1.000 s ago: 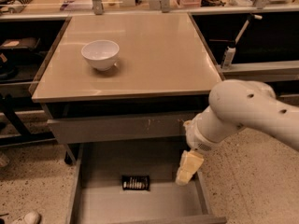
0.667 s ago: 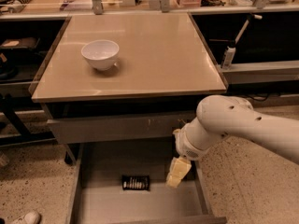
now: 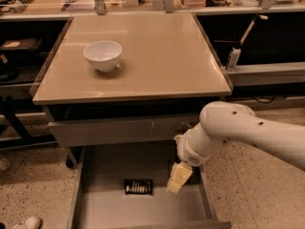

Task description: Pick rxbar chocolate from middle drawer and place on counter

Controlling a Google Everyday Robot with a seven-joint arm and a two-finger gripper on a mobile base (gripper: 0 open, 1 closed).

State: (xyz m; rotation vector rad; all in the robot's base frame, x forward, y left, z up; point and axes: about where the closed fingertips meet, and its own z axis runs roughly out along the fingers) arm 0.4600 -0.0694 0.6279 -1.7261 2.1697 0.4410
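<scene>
Hovering gripper (image 3: pixel 175 180) over middle drawer (image 3: pixel 109 210), right of rxbar chocolate (image 3: pixel 138 186).

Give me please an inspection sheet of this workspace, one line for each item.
Surface: counter, glossy beige, carries one bowl.
Job's things: rxbar chocolate lies flat on the floor of the open middle drawer, not held.
Clutter: white bowl, upright, toward the picture's left.
Grippers: gripper hangs over the drawer, at the bar's right in the picture, not touching it.
Cables: black cable under the right-hand bench.
Surroundings: side shelves; speckled floor; shoe at lower left.
</scene>
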